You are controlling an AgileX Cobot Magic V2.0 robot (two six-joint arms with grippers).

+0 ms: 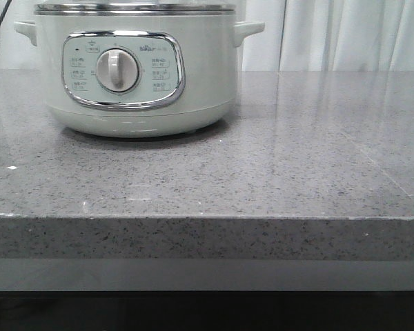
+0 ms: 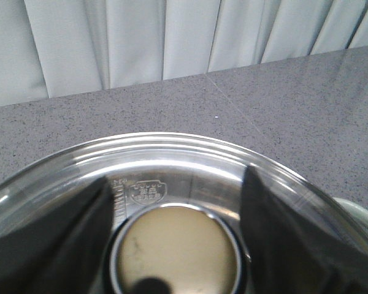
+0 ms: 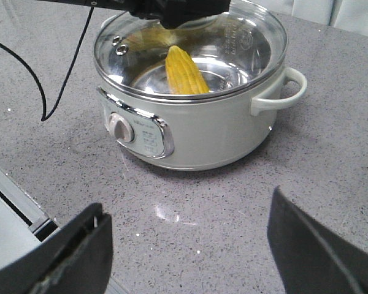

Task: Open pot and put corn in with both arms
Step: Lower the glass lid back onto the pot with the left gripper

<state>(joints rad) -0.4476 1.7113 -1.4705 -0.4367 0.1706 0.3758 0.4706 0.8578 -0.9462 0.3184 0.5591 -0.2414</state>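
While I watch the front camera, the pot [image 1: 134,69] stands on the far left part of the grey speckled stone surface [image 1: 276,172], its chrome-framed control panel [image 1: 123,69] and round dial [image 1: 116,69] facing me. I can make out a small brand mark above the dial and little icons with captions around it, but all of that is too fine for me to read.

From the right wrist camera I see the glass lid [image 3: 233,37] sitting on the chrome rim, two small fittings near its edge and a printed mark on the glass that I cannot read. The corn [image 3: 184,70] lies inside the pot, seen through the lid. A black cable [image 3: 55,86] hangs from my left arm beside the pot.

My left tool [image 2: 178,245] is at the lid: in its own camera the two dark fingers [image 2: 55,239] stand either side of the round knob [image 2: 178,254], spread, and I cannot tell whether they touch it. An embossed stamp near the knob is unreadable.

My right tool [image 3: 184,257] hangs near me, well apart from the pot, fingers spread wide with nothing between them.
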